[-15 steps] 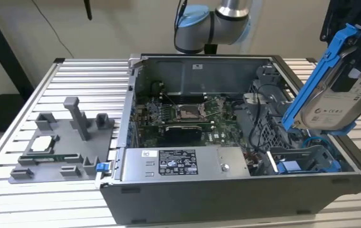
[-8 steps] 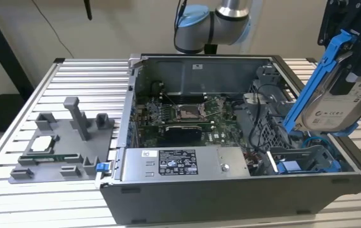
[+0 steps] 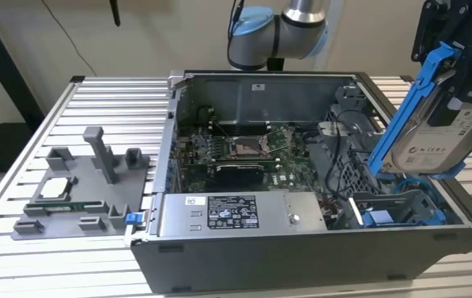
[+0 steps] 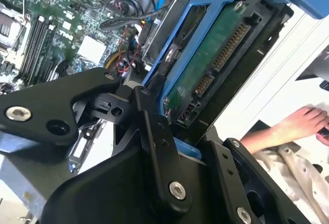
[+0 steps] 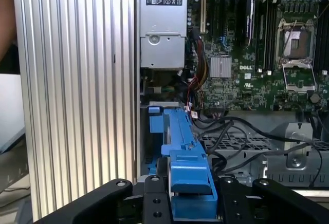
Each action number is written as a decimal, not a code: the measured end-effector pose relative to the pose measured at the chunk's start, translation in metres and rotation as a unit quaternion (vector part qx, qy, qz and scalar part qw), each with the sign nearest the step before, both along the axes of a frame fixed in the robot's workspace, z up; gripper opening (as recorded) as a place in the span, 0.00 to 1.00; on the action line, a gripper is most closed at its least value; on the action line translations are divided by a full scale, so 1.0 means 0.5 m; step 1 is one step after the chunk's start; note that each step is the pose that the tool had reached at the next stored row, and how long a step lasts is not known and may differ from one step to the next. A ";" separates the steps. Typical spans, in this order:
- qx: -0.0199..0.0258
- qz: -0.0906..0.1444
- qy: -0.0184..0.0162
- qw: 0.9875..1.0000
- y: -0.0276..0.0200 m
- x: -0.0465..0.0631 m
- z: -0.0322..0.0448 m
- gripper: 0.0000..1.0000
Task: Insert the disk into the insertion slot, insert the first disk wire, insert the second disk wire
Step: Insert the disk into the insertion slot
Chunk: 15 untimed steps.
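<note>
The disk (image 3: 439, 139), a silver drive in a blue carrier, hangs tilted above the side of the open computer case (image 3: 302, 248) at the exterior view's right. My gripper (image 3: 461, 99) is shut on it from above. In the second wrist view, black fingers (image 4: 154, 131) clamp the carrier and the disk's green circuit board (image 4: 216, 54) faces the camera. In the first wrist view, the blue carrier (image 5: 180, 142) juts out from the gripper (image 5: 190, 198). The insertion slot (image 3: 397, 205), a dark grey bay, lies below the disk. A blue wire (image 3: 414, 183) curls beside it.
A silver power supply (image 3: 236, 211) lies along the case's front. The motherboard with its square socket (image 3: 245, 146) sits deeper in. A grey fixture (image 3: 79, 192) with small parts stands on the slatted table (image 3: 95, 105). A person's hand (image 4: 303, 124) rests outside the case.
</note>
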State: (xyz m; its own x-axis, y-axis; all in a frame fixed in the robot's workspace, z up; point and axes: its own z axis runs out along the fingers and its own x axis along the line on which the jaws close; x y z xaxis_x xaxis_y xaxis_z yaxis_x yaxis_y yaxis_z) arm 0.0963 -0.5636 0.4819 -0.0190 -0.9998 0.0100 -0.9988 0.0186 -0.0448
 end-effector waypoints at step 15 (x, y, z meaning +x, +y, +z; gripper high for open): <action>0.000 0.000 -0.002 1.000 0.0001 -0.003 -0.005 0.00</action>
State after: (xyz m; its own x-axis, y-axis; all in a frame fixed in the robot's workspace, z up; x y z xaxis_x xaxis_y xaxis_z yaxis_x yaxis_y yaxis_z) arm 0.0950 -0.5635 0.4794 -0.0191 -0.9998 0.0100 -0.9986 0.0186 -0.0489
